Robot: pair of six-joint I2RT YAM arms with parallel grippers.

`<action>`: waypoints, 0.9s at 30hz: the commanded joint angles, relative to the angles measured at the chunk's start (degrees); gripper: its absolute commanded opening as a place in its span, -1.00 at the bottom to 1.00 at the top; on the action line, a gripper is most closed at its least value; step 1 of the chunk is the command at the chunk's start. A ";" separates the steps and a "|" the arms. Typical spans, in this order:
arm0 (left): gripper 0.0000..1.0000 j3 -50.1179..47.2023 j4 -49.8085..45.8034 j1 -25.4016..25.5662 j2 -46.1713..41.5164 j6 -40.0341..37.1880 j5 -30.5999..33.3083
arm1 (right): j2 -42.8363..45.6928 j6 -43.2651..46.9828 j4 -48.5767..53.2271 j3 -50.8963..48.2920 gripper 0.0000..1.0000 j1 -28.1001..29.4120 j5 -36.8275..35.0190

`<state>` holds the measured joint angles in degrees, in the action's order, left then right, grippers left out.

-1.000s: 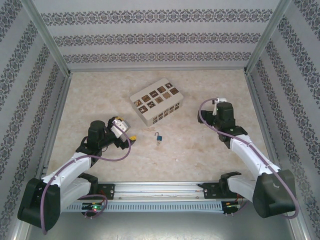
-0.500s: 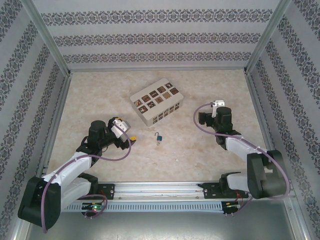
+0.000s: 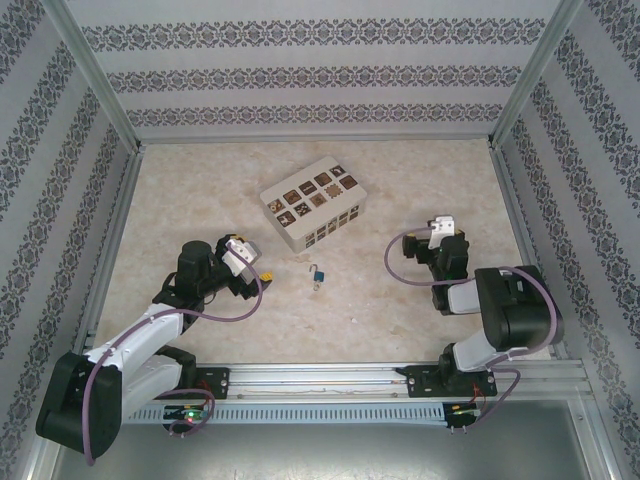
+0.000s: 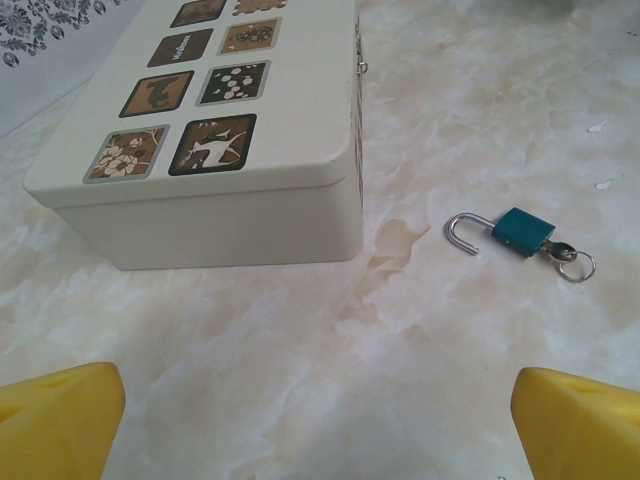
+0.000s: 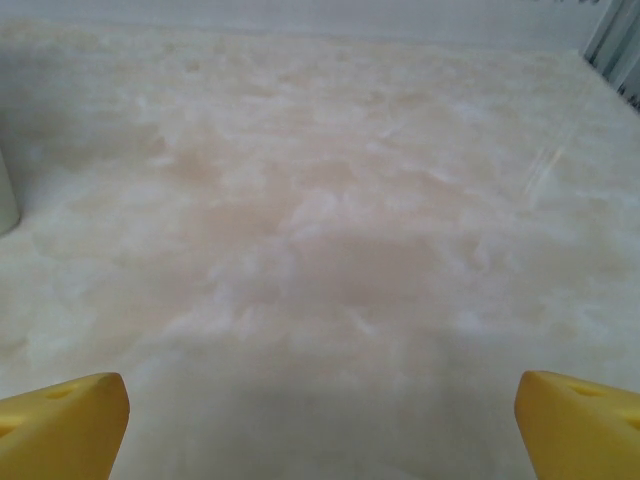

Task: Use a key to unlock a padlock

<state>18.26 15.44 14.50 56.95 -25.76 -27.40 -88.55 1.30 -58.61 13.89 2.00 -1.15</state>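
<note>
1. Looking from your left gripper (image 4: 320,410), fingers wide apart and empty, the padlock (image 4: 522,230) lies on the table (image 4: 300,330) at one o'clock, axis roughly nine-to-three.
2. Your right gripper (image 5: 320,415), also spread, sits farther off.

Pale marbled tabletop (image 3: 200,180) inside white walls (image 3: 320,75) with dark floral bands, silver corner posts (image 3: 93,75), even light.

A tiny teal-blue metal padlock (image 4: 522,231) lies flat, right of centre in the left wrist view. Its thin silver shackle (image 4: 462,233) hangs open toward the left. A small dark key (image 4: 562,254) on a ring sits in its right end.
</note>
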 commanded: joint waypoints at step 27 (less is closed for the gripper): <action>0.99 9.88 -11.82 -0.67 2.75 22.42 35.11 | 0.75 -3.68 4.19 7.64 0.97 -1.56 -0.53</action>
<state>27.33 8.67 14.50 58.59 -8.80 0.71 -88.44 -1.56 -54.30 21.28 0.84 -1.21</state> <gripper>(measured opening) 0.993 0.984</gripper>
